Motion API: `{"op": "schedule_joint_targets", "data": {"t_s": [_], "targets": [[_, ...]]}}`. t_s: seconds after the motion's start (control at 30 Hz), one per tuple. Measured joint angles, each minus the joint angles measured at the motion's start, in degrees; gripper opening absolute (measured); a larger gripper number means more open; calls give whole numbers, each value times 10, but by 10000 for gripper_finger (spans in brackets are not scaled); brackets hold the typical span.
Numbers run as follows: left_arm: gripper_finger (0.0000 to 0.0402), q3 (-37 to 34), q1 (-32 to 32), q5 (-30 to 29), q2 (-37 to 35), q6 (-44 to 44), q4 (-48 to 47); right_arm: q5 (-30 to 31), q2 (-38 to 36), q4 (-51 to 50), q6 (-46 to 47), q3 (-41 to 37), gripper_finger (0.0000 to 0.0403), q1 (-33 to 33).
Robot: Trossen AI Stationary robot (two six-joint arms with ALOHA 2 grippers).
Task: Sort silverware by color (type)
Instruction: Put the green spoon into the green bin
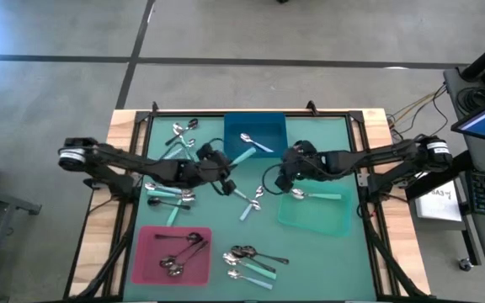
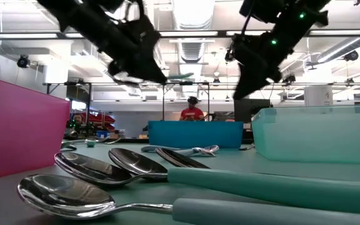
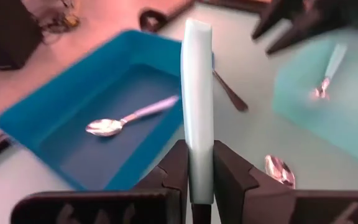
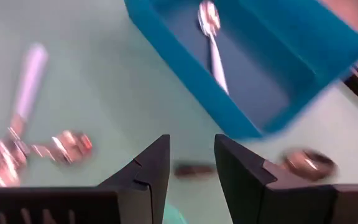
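My left gripper (image 1: pixel 223 168) hovers above the green mat near the blue tray (image 1: pixel 232 145), shut on a teal-handled spoon (image 1: pixel 243 156). The spoon's handle juts past the fingers toward that tray. The tray holds one pale-blue-handled spoon (image 3: pixel 126 119). My right gripper (image 1: pixel 284 178) hangs open over the mat beside the green tray (image 1: pixel 314 220), with nothing between its fingers (image 4: pixel 156 168). A teal-handled spoon (image 1: pixel 316 195) lies in the green tray. Dark-handled spoons (image 1: pixel 182 249) lie in the pink tray (image 1: pixel 146 261). My left gripper pinches the spoon's pale teal handle (image 3: pixel 197 146) between its two fingers (image 3: pixel 174 171). The handle runs along the fingers and sticks out well beyond their tips. The spoon is lifted clear of the mat, roughly level. The gripper hides its bowl end.
Loose spoons lie in groups on the mat: at the far left (image 1: pixel 182 135), under my left arm (image 1: pixel 167 194), in the middle (image 1: pixel 253 200) and near the front edge (image 1: pixel 253 260). A wooden frame (image 1: pixel 120 135) borders the mat.
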Motion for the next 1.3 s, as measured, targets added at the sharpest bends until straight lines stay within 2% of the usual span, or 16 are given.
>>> {"op": "schedule_joint_targets", "data": {"t_s": [0.1, 0.2, 0.27, 0.37, 0.47, 0.73, 0.9, 1.3], "targets": [[29, -40, 0, -16, -41, -18, 43, -2, -2, 122, 0, -23, 118, 0], [29, -82, 0, -22, -62, -21, 156, -4, -2, 272, 0, -51, 118, 0], [29, -105, 0, -22, -63, -19, 233, -17, 4, 377, 0, -67, 118, 0], [29, -119, 0, -22, -49, -14, 292, -34, 13, 504, 1, -88, 118, 0], [29, -114, 0, -27, -26, -11, 328, -43, 24, 571, 1, -96, 118, 0], [29, -66, 0, -24, 27, 36, 342, -47, 33, 599, -1, -95, 118, -4], [29, -44, -1, 15, 39, 54, 342, -44, 33, 612, -1, -95, 118, -8], [29, -21, -1, 56, 52, 76, 333, -44, 33, 633, -7, -86, 118, -14]]}}
